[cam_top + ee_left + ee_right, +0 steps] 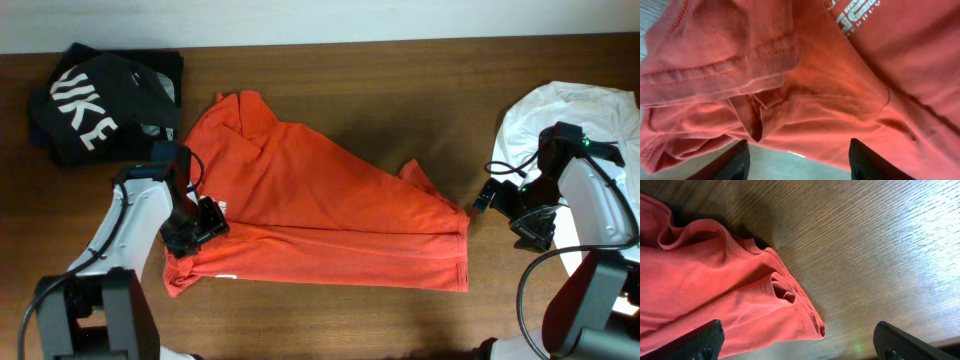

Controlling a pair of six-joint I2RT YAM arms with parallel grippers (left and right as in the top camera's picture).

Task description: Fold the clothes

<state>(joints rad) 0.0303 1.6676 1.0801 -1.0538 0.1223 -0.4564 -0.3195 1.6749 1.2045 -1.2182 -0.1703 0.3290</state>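
Wooden table (400, 90), orange (330, 215), black (100, 105), seemingly white tees (570, 110)

Both arms are made of white boxy shells linked by round black joints. The left arm (130, 215) ends in a black hand (203, 222). The right arm (598, 200) has a small green light (580, 142) at its 12 o'clock end and a black hand (508, 212) at 9 o'clock. Thin black cables (521, 297) loop beside each base. The fingers (730, 165) are matte black with blunt tips.

Left gripper (207, 222) sits at lower left, jaws apart; right gripper (484, 197) at mid right, jaws spread wide.
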